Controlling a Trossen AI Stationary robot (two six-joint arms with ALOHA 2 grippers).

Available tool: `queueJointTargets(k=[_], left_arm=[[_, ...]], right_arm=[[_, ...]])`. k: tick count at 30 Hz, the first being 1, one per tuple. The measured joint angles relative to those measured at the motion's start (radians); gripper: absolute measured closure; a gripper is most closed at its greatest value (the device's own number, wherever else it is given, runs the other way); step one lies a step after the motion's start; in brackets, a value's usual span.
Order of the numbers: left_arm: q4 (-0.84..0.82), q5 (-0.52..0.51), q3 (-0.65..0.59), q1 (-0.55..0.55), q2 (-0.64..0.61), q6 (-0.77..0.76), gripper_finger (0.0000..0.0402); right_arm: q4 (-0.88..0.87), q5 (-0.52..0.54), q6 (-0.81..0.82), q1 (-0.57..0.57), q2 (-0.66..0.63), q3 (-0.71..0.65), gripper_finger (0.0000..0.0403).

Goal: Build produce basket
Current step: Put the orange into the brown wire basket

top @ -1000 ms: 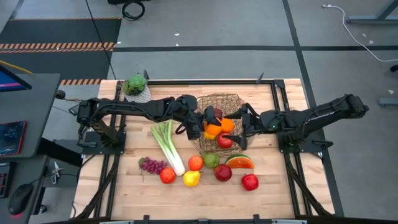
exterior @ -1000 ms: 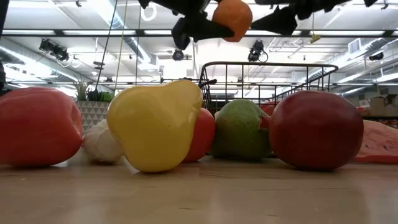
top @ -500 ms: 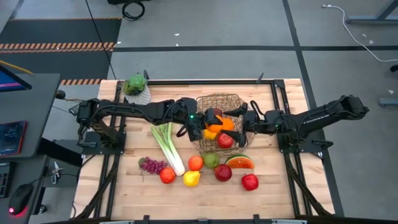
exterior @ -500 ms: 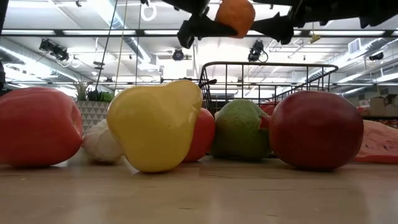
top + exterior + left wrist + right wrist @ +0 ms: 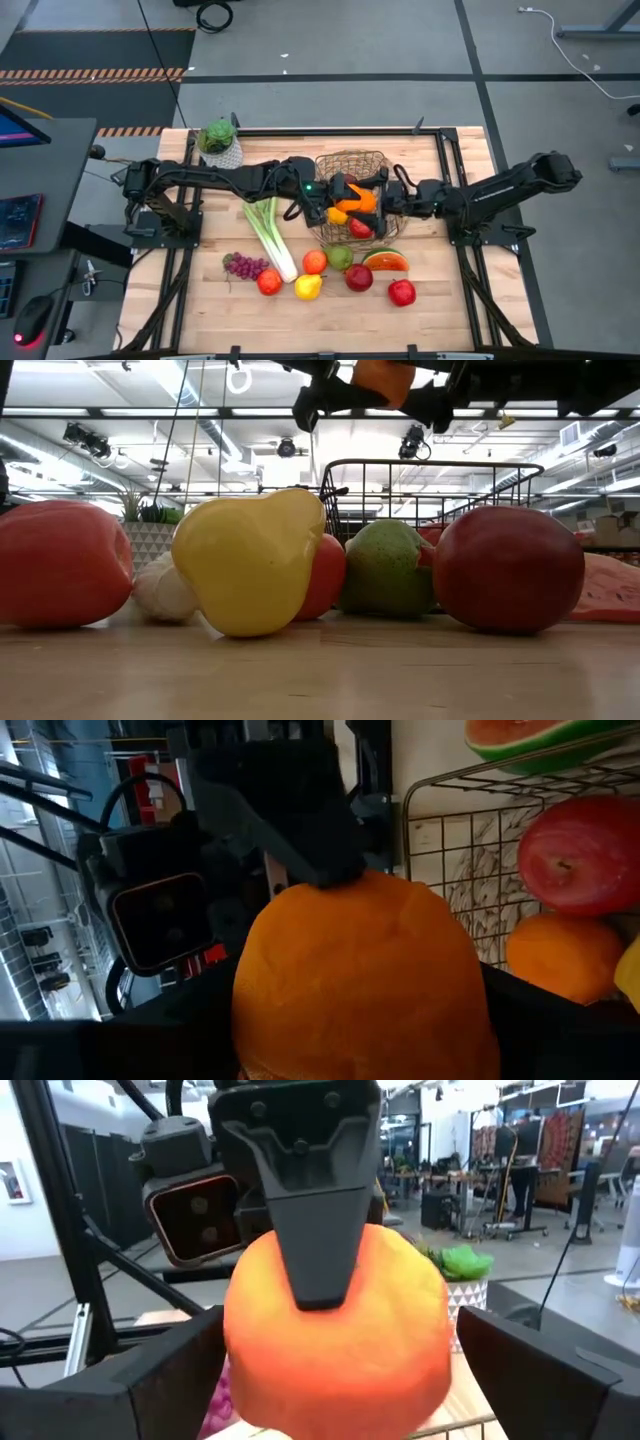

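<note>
1 basket (image 5: 352, 155), 1 leek (image 5: 270, 232), 1 grape bunch (image 5: 245, 266), 1 watermelon slice (image 5: 385, 262).

Both claws and the held orange (image 5: 357, 199) crowd the air above the basket (image 5: 352, 163).

A robotics lab or workshop is showing here: a wooden table (image 5: 430, 310) is sitting in a metal frame on a grey concrete floor (image 5: 330, 90) with hazard tape (image 5: 90, 75), monitors (image 5: 20, 215) are standing beside it, and exposed ducts and strip lights (image 5: 120, 410) are hanging overhead
</note>
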Motion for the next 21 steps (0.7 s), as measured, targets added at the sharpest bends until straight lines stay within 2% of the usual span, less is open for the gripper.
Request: queueJointTargets(k=[12,21], left_arm=[[-0.004,0.001,0.000,0.000,0.000,-0.030,0.0111],[0.004,-0.001,0.000,-0.010,0.000,-0.077,0.0047]], right_arm=[[0.101,-0.113,0.023,-0.048,0.057,0.000,0.0007],[0.101,-0.122,0.053,-0.076,0.070,0.001,0.0011]])
